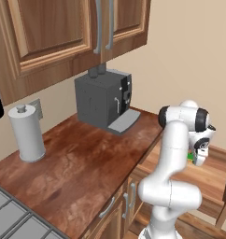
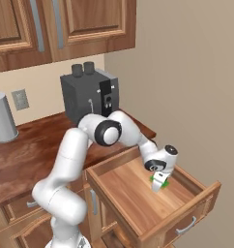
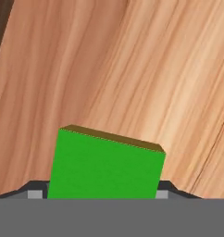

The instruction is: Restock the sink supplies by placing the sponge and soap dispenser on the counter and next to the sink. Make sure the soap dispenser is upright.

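- Sponge (image 3: 107,164) found lying flat on floor of open drawer (image 2: 124,193), below counter (image 1: 87,158) edge, toward drawer's right side, about midway between back and front.
- Gripper (image 2: 159,183) lowered into drawer, down at sponge; fingers either side of block in hand view.
- Jaws part-spread; contact with sponge sides not confirmable, so state recorded as cannot tell.
- Judged light, soft and compressible, not fragile, likely grippy; gentle squeeze probably enough.
- Best hold judged across narrow width at mid-length, on opposite long sides.
- Broad green face up; thin brown edge on far side in hand view.
- Long axis apparently running between fingers, slightly skewed; exact heading in drawer unclear.
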